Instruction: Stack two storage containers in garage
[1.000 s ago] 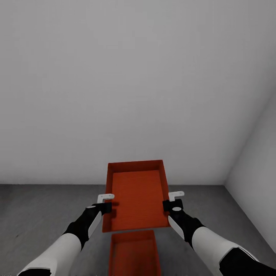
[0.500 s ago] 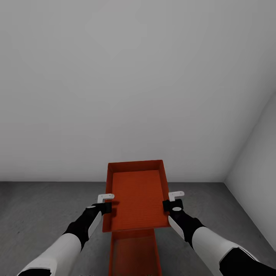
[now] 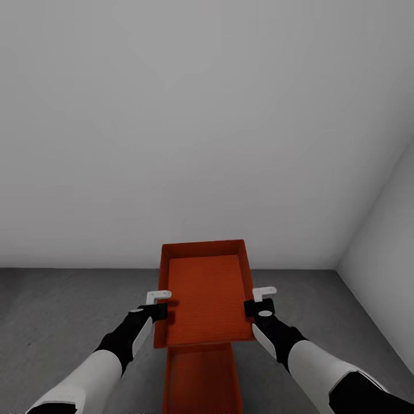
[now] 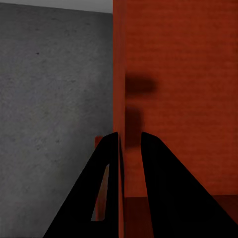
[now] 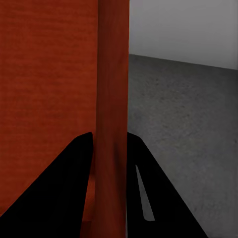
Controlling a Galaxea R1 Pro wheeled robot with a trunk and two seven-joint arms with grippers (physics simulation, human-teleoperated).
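Note:
I hold one orange-red storage container [image 3: 204, 293] level in the air between both arms. My left gripper [image 3: 164, 312] is shut on its left wall, and my right gripper [image 3: 248, 307] is shut on its right wall. The left wrist view has the left gripper [image 4: 129, 135] pinching that thin wall [image 4: 119, 74]. In the right wrist view the right gripper [image 5: 110, 134] clamps the opposite wall [image 5: 113, 74]. The second storage container [image 3: 201, 379] lies on the garage floor [image 3: 69, 322] right below, its far end hidden under the held one.
A plain white wall [image 3: 201, 144] stands close ahead. A second white wall [image 3: 385, 241] meets it at a corner on the right. Dark grey concrete stretches to both sides of the containers.
The whole view has shifted a little, so the wall's foot sits higher. The floor container's far rim has slipped under the held container. Both grips are unchanged.

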